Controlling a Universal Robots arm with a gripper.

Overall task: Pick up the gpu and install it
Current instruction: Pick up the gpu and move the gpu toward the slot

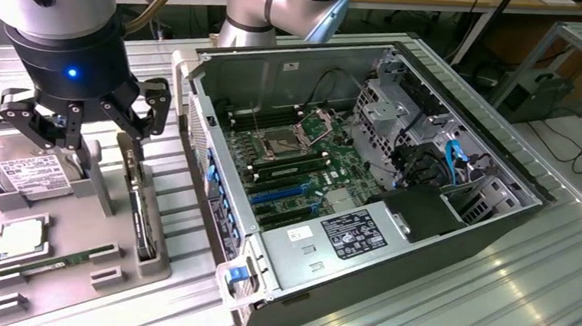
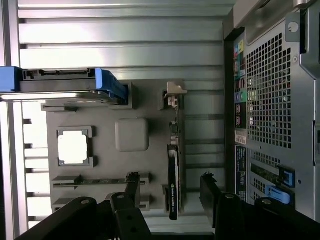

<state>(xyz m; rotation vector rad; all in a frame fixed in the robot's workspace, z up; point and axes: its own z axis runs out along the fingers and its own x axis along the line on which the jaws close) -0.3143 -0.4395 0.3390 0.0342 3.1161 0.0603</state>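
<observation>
The gpu (image 1: 143, 206) is a thin black card standing on edge in a slot of the grey parts holder (image 1: 91, 234), on the side nearest the computer case. In the wrist view the gpu (image 2: 173, 172) appears edge-on, with its silver bracket end (image 2: 175, 97) farther away. My gripper (image 1: 84, 122) hovers above the holder, open, holding nothing. Seen from the wrist, the gripper (image 2: 170, 179) has one black finger on each side of the card, well above it and not touching.
The open computer case (image 1: 372, 176) lies at the exterior view's right, motherboard (image 1: 291, 163) and blue slots exposed. The holder also carries a hard drive (image 1: 29, 171), a CPU (image 1: 24, 237) and a green memory stick (image 1: 53, 262). The case's perforated rear panel (image 2: 275, 100) is close by.
</observation>
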